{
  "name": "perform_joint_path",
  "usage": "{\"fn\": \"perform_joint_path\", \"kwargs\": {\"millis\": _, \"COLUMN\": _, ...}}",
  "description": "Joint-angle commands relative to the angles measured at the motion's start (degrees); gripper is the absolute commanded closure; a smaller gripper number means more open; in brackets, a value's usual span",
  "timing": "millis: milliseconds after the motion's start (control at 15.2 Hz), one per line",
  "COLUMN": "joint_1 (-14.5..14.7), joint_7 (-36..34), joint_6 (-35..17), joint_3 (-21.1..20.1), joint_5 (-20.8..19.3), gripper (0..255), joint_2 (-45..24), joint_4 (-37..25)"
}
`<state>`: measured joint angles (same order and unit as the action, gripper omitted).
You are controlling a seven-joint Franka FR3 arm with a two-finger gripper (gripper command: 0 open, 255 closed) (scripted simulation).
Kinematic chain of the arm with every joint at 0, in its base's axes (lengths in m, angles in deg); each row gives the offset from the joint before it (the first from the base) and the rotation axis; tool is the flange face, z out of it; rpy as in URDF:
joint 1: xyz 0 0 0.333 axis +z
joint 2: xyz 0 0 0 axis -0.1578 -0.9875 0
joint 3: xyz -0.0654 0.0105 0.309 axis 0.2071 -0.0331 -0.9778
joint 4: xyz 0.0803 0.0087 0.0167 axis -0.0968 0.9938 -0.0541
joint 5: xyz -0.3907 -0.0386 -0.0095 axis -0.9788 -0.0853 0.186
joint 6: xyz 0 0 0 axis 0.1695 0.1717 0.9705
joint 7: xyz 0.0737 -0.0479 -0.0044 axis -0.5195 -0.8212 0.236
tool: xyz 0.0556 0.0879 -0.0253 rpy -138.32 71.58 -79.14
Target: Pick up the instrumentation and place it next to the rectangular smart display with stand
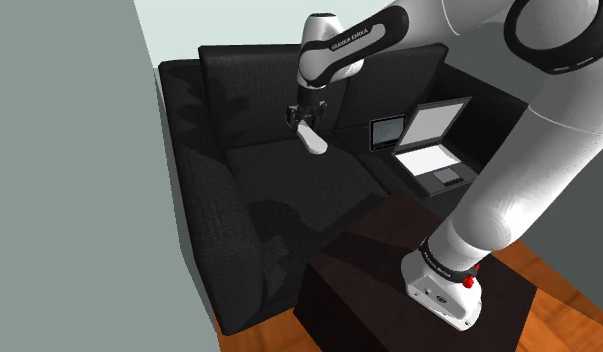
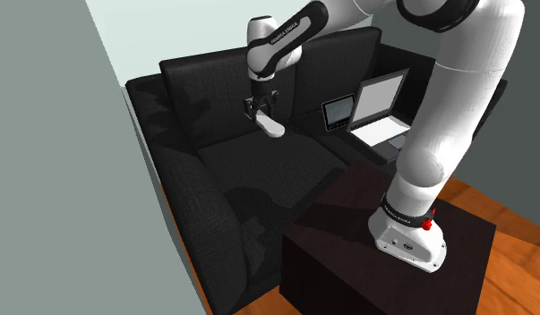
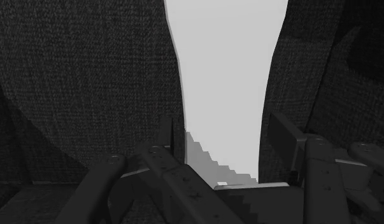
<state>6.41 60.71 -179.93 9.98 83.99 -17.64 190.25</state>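
Sofa [image 1: 259,200]; arm [image 1: 519,160] reaching over it; display [image 1: 386,132] standing on the seat. White instrument [image 1: 313,142], well apart from the display, is clasped in the jaws. Step judged: transport. Next move calls for travel toward the display, lowering beside it, then release

You see a black sofa [image 1: 289,185]. On its seat sit an open laptop [image 1: 436,160] and a small screen [image 1: 386,131] beside it.
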Motion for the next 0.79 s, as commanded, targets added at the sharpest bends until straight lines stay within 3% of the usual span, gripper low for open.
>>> {"fn": "perform_joint_path", "kwargs": {"millis": 0, "joint_1": -1.45, "joint_7": 2.83, "joint_6": -0.57, "joint_3": 1.13, "joint_5": 0.27, "gripper": 255, "joint_2": 1.39, "joint_4": 1.94}}
{"fn": "perform_joint_path", "kwargs": {"millis": 726, "joint_1": -9.33, "joint_7": 18.46, "joint_6": -1.67, "joint_3": 8.68, "joint_5": 0.6, "gripper": 255, "joint_2": 6.71, "joint_4": 8.46}}
